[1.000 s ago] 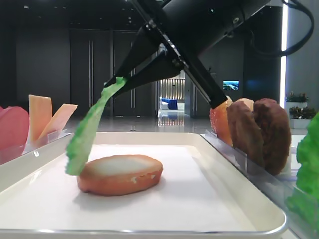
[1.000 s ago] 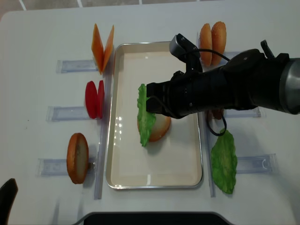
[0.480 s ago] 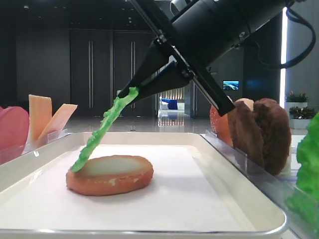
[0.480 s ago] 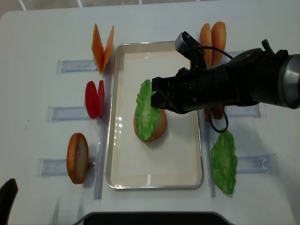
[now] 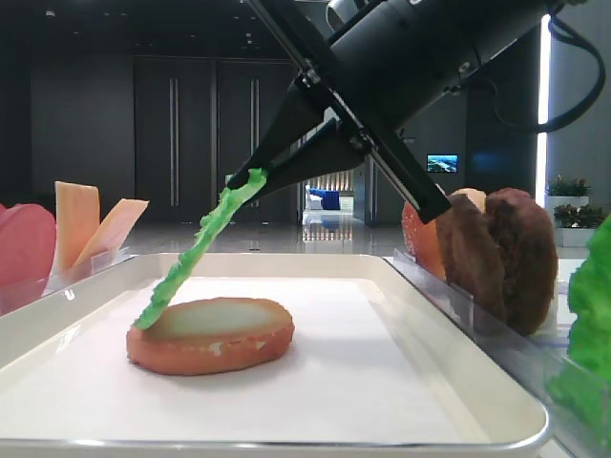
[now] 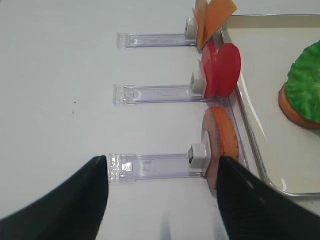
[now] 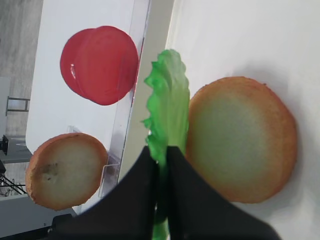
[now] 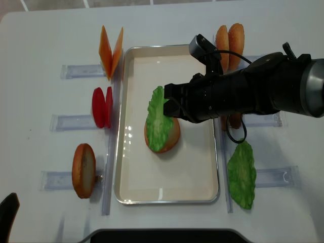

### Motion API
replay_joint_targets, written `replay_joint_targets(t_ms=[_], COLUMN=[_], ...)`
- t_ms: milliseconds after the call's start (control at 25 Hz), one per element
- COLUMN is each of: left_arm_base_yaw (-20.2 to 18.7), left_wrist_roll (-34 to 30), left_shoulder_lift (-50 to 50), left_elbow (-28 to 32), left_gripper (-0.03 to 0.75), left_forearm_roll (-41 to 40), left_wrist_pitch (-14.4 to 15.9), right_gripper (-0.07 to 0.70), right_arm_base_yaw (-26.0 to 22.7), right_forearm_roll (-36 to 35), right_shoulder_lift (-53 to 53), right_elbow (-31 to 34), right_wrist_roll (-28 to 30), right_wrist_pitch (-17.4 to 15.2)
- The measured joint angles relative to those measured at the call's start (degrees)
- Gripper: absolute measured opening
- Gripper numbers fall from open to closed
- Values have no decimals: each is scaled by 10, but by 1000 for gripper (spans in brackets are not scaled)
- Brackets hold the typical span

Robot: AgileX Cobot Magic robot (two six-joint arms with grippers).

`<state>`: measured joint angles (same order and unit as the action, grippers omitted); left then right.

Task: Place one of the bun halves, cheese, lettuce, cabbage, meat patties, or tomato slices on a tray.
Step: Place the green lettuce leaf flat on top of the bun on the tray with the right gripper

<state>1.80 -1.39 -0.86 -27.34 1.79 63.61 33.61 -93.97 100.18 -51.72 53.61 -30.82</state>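
A bun half point(image 8: 173, 139) lies pale face up on the white liner of the tray point(image 8: 172, 182). A green lettuce point(image 8: 159, 119) leaf leans over it, its lower edge resting on the bun point(image 5: 210, 334) and its upper edge raised. My right gripper point(image 7: 160, 155) is shut on that upper edge of the lettuce point(image 7: 167, 95); it reaches in over the tray from the right point(image 8: 169, 103). My left gripper point(image 6: 162, 160) is open with nothing between its fingers. It hangs well above the table left of the tray.
Clear plastic racks flank the tray. On the left stand cheese slices point(image 8: 110, 50), tomato slices point(image 8: 102, 107) and another bun half point(image 8: 83, 170). On the right are upright buns point(image 8: 229, 39), dark meat patties point(image 5: 496, 253) and a second lettuce leaf point(image 8: 241, 174).
The lettuce swung from hanging beside the bun to leaning across its top, and the bun slid slightly left. Nothing has moved over the last half second.
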Motion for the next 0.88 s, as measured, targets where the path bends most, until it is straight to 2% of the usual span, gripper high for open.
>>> replay_joint_targets(t_ms=[120, 280, 640, 880], left_arm_base_yaw=[0, 0, 0, 0], left_wrist_roll=[0, 0, 0, 0], left_shoulder_lift=[0, 0, 0, 0], left_elbow=[0, 0, 0, 0], left_gripper=[517, 517, 517, 517], left_forearm_roll=[0, 0, 0, 1], left_wrist_pitch=[0, 0, 0, 0], right_gripper=[82, 217, 407, 451], right_arm_base_yaw=[0, 0, 0, 0], right_forearm_roll=[4, 35, 202, 275], right_shoulder_lift=[0, 0, 0, -1], right_elbow=[0, 0, 0, 0], right_wrist_roll=[0, -7, -93, -139], right_wrist_pitch=[0, 2, 15, 19])
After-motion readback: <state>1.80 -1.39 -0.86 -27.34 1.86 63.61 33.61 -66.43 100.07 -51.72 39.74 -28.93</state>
